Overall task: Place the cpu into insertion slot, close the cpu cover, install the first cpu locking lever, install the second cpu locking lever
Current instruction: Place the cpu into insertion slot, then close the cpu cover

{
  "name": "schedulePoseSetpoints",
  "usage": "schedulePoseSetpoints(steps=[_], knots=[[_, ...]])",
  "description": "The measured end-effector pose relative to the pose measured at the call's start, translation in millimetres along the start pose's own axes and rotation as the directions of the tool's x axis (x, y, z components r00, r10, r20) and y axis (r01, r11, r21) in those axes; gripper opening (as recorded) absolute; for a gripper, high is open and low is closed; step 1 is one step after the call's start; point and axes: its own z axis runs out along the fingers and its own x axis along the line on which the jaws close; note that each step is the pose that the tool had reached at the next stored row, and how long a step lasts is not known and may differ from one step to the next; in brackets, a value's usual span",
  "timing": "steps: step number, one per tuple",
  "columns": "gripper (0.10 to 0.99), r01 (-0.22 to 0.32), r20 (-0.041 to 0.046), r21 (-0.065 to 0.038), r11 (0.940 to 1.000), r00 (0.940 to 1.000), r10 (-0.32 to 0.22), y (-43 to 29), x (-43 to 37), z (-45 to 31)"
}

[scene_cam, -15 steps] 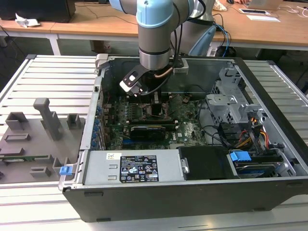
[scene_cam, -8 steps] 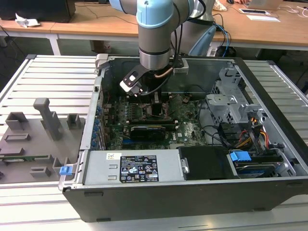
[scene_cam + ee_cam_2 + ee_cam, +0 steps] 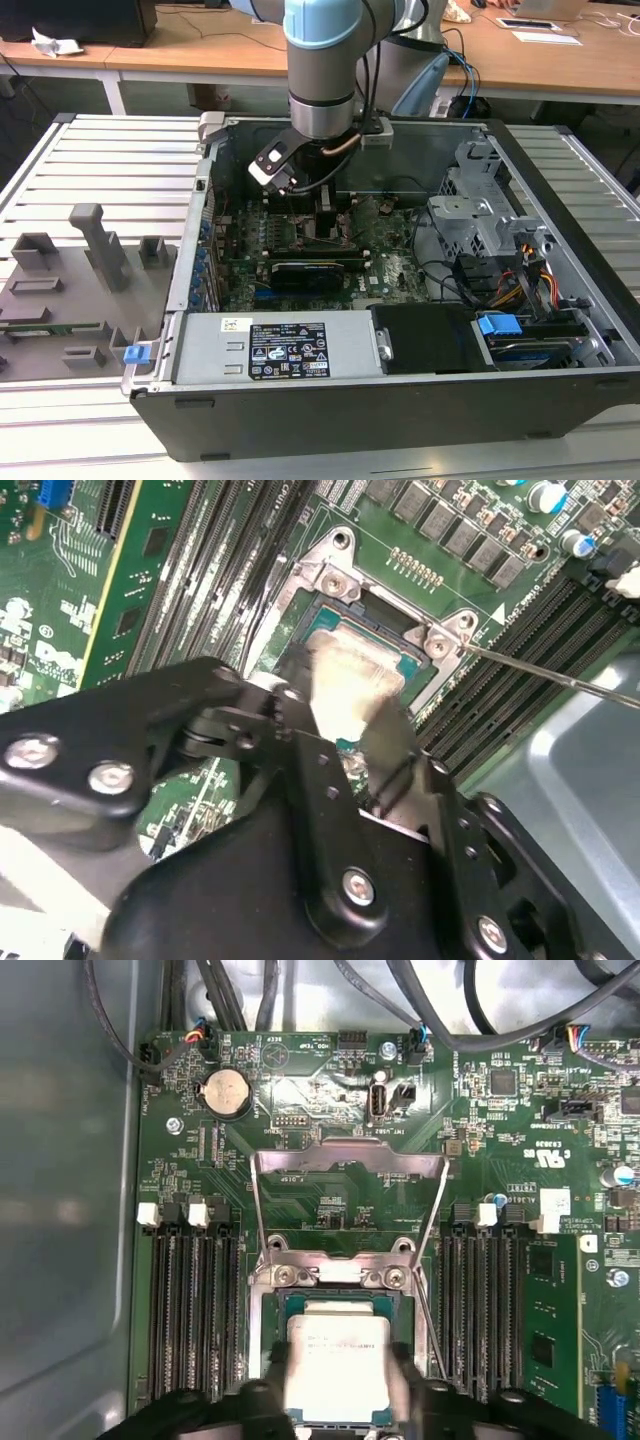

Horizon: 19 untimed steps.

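— Slatted metal workbench (image 3: 100,160), wooden desks behind. On it stands an open computer case (image 3: 400,420), its side panel off. Noted?

— Noted. From above, the arm (image 3: 320,60) reaches straight down into the case, over the green motherboard (image 3: 330,1210).

— Step in hand?

— The first, by my judgement: placing the chip. In the first wrist view the cpu cover (image 3: 350,1156) stands swung up off the insertion slot (image 3: 335,1298), and the board shows through its opening. In the second wrist view one locking lever (image 3: 560,678) juts out as a thin rod, unlatched.

— Location of the chip?

— The cpu (image 3: 338,1345) sits within the slot's outline, metal top up, between the two banks of memory slots (image 3: 190,1310). Whether it is fully seated or a shade above the contacts, I cannot tell.

— And the tool?

— The gripper (image 3: 342,1372) is directly over the slot. Its fingers (image 3: 404,1385) stand open on either side of the cpu.

— Requirement for the next move?

— Judgement only: the chip must lie flat and square to the slot's rim, with no corner riding up. The fingers must not drag it sideways.
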Motion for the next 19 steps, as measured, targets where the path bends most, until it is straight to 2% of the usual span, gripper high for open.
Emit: schedulePoseSetpoints(steps=[1, 2, 6, 7, 8, 19], knots=[[0.404, 0.0, 0.0001, 0.0, 1.0, 1.0, 0.0, 0.1, 0.0, -1.4], [0.404, 0.0, 0.0003, 0.0, 1.0, 1.0, 0.0, 0.2, 0.1, -2.2], [0.161, 0.0, 0.0002, 0.003, 1.0, 1.0, 0.0, 1.3, 0.1, -4.9], [0.161, 0.0, 0.0003, 0.004, 1.0, 1.0, 0.0, 1.4, 0.1, -5.6], [0.106, 0.0, 0.0003, 0.005, 1.0, 1.0, 0.0, 1.5, 0.1, -6.5], [0.106, 0.0, 0.0003, 0.005, 1.0, 1.0, 0.0, 1.9, 0.1, -11.6]])
